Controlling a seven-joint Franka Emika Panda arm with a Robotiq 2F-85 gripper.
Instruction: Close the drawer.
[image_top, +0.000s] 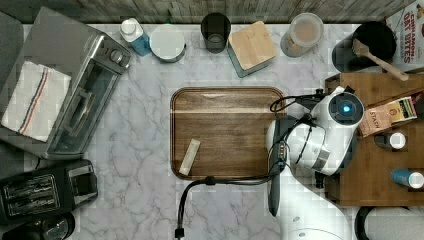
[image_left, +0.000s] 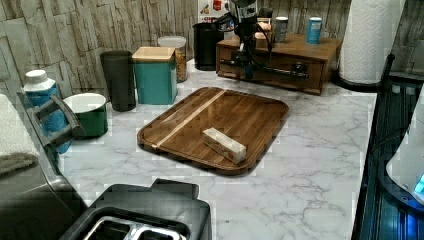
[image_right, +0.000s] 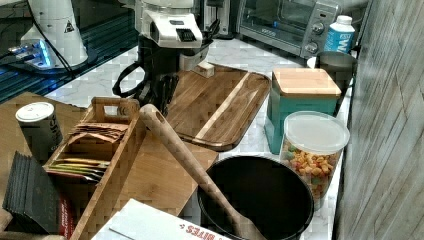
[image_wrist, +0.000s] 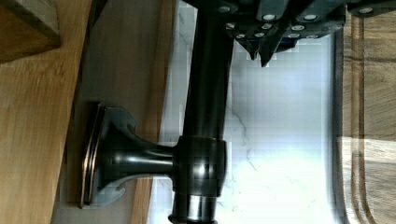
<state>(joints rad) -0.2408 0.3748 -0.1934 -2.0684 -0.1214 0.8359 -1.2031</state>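
1. Presently, the drawer (image_left: 280, 67) sits in the wooden cabinet (image_left: 295, 47) at the marble counter's (image_left: 310, 150) far end in the left view.
2. Gripper (image_wrist: 261, 53) fingers together, beside the drawer's dark handle (image_wrist: 208, 93).

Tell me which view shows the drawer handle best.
The wrist view: the dark bar handle and its mounting post stand out from the drawer front, with the claw beside the bar. The left view shows the handle small and far off. In the top and right views the arm covers it.
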